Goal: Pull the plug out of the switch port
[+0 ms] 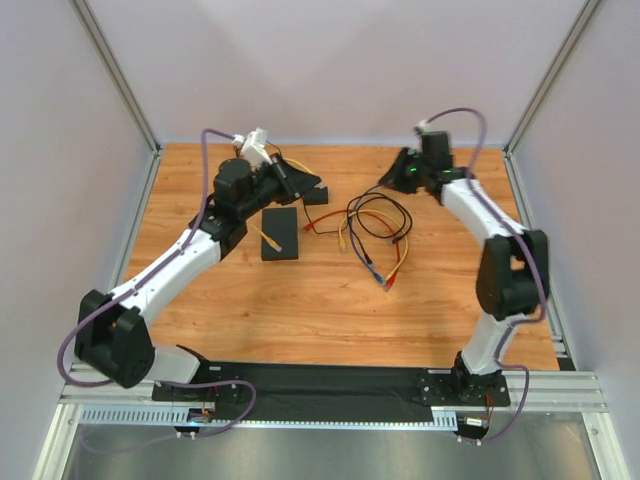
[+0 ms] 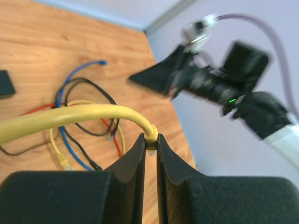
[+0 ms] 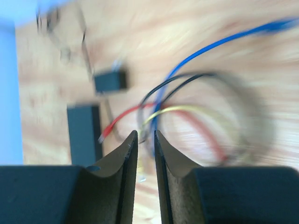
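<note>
The switch [image 1: 281, 233] is a flat black box on the wooden table, and it also shows blurred in the right wrist view [image 3: 84, 133]. A short stretch of yellow cable [image 1: 271, 240] hangs in the air above it. My left gripper [image 1: 305, 182] is beyond the switch and raised. In the left wrist view it [image 2: 151, 140] is shut on the yellow plug [image 2: 150, 134], and the yellow cable [image 2: 70, 116] runs off to the left. The plug is in the air, in no socket. My right gripper [image 1: 388, 180] hovers over the cable tangle; its jaws [image 3: 145, 137] are almost together with nothing between them.
A small black adapter [image 1: 316, 195] lies right of my left gripper and also shows in the right wrist view [image 3: 110, 80]. A tangle of black, red, yellow and blue cables [image 1: 375, 228] lies mid-table. The right arm [image 2: 243, 88] fills the upper right of the left wrist view. Walls enclose the table.
</note>
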You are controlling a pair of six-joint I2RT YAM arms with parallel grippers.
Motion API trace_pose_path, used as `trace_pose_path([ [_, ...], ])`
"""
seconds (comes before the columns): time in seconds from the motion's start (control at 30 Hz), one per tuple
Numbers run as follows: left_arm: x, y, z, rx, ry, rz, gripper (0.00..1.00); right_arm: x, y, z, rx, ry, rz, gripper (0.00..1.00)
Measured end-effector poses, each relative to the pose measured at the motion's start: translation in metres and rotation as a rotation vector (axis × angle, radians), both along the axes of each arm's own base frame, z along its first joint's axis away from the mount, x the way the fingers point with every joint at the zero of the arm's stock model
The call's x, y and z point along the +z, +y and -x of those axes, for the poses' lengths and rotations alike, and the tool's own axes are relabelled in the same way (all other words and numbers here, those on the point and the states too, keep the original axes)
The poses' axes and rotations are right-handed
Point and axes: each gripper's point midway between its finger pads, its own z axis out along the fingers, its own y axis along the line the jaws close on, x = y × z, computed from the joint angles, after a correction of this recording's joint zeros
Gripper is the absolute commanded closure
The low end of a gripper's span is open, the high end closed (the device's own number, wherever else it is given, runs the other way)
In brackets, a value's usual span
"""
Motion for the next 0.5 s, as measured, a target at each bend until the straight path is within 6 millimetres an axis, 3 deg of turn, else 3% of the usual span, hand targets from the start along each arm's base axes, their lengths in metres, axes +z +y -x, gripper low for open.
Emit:
trace_pose_path([
  [0.1, -0.006, -0.044, -0.001, -0.096, 0.031, -0.062, 1.00, 0.044, -0.096, -0.003, -0.208, -0.123, 0.015, 0.76],
  [0.2, -0.010, -0.100, -0.010, -0.204, 0.057, -0.126, 1.00, 0.055, -0.149, 0.012, -0.315, -0.164, 0.034, 0.76],
  [0.23, -0.010, -0.117, -0.013, -0.235, 0.051, -0.134, 1.00, 0.051, -0.164, 0.017, -0.341, -0.159, 0.038, 0.76],
  [0.37, -0.040, -0.171, -0.020, -0.331, 0.092, -0.197, 0.97, 0.013, -0.206, 0.036, -0.417, -0.073, 0.040, 0.76],
  [0.43, -0.058, -0.186, -0.024, -0.356, 0.122, -0.216, 0.96, -0.007, -0.224, 0.048, -0.454, -0.019, 0.029, 0.75],
  [0.5, -0.083, -0.199, -0.031, -0.371, 0.167, -0.243, 0.94, -0.014, -0.236, 0.055, -0.480, 0.002, 0.026, 0.75],
])
